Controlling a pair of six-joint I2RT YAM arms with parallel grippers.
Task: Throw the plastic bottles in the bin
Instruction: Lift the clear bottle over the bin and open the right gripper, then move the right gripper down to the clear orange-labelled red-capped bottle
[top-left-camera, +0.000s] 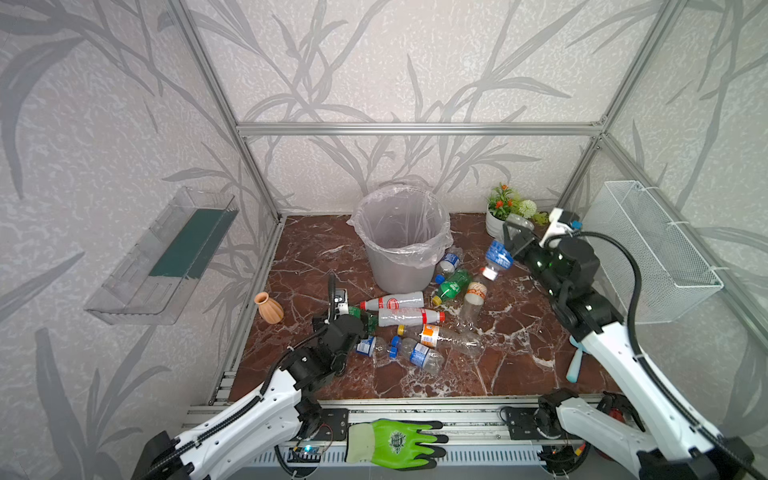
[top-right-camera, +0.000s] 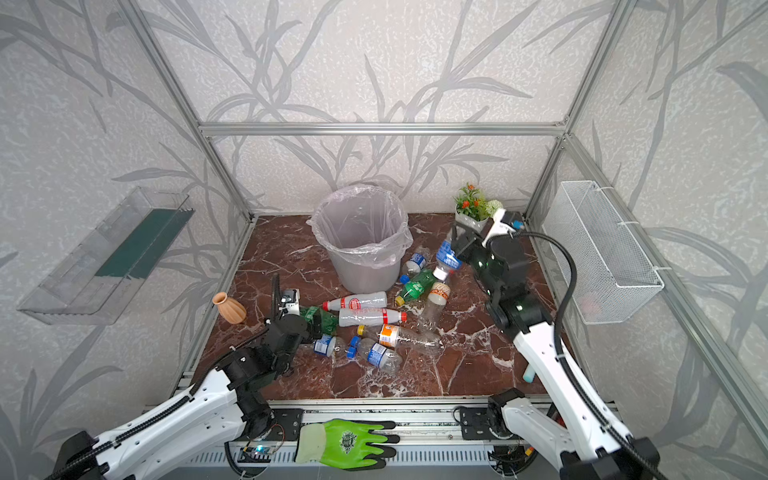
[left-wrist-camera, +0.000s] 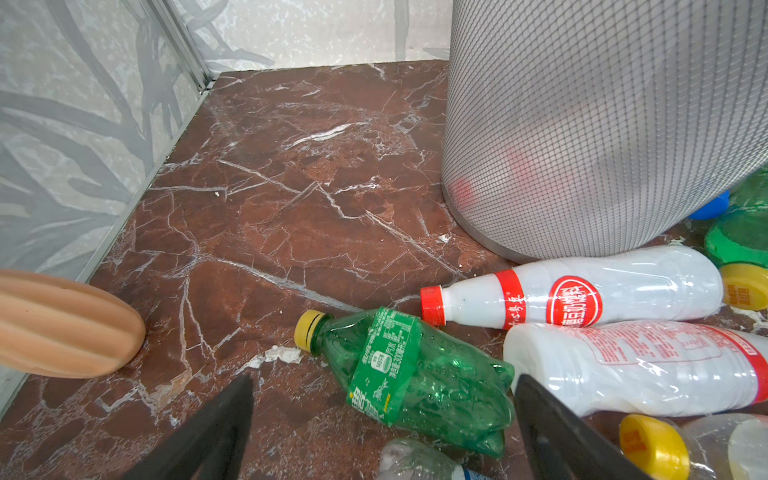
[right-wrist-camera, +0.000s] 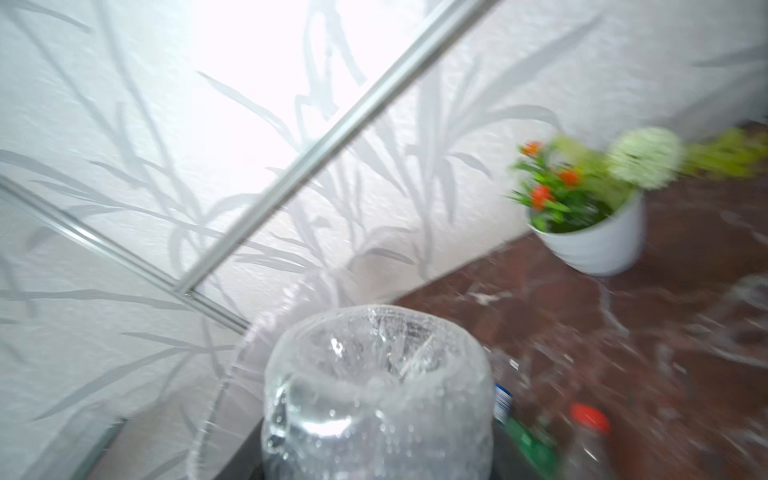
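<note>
Now the right pincer (top-left-camera: 514, 242) is clamped on a clear blue-labelled water bottle (top-left-camera: 498, 254), holding it tilted, cap end lowest, off the worktop (top-left-camera: 519, 353). The grey bag-lined bin (top-left-camera: 399, 270) stands to this pincer's left, near but apart. So the step in hand looks like the carry. Next, the bottle must travel left and up over the rim before the pincer lets go. The left pincer (left-wrist-camera: 384, 384) stands wide apart and low, with a green bottle (left-wrist-camera: 415, 374) lying between its fingers (left-wrist-camera: 216, 428), ungripped.
</note>
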